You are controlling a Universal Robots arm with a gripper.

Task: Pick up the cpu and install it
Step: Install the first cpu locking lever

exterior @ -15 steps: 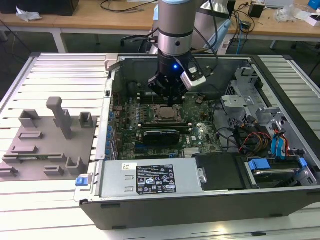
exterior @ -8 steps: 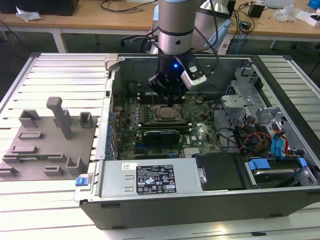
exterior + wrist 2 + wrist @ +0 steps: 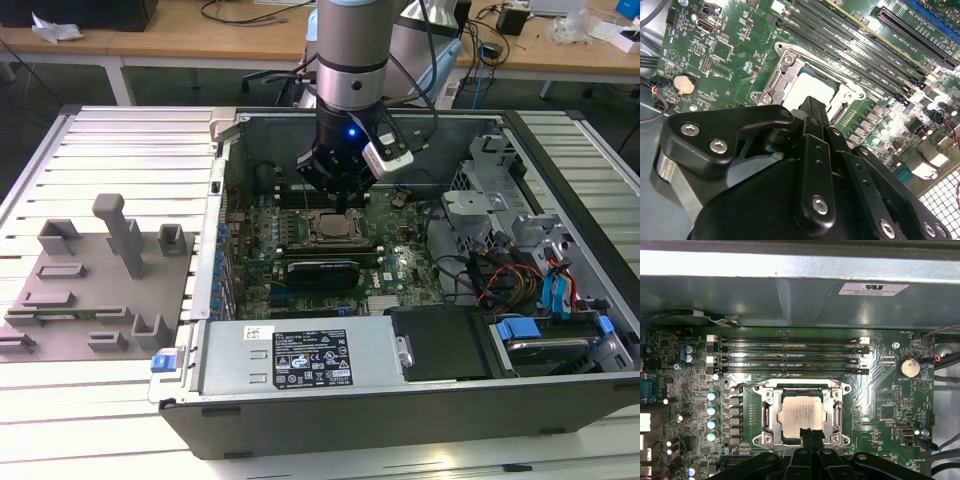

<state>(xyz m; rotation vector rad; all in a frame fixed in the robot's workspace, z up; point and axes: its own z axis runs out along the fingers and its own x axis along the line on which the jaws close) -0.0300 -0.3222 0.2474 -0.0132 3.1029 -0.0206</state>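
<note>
We see the open computer case [image 3: 230,350] lying on its side on the slatted table [image 3: 120,140], so its green motherboard [image 3: 400,262] faces up to the arm [image 3: 350,60] reaching down into it. In the first wrist view the cpu [image 3: 800,412] lies flat inside the metal-framed socket [image 3: 771,415], square with the frame. The gripper [image 3: 811,434] hangs over one edge of the cpu with its fingers drawn together and nothing between them. We judge the chip rests there on its own; contact we cannot tell.
</note>
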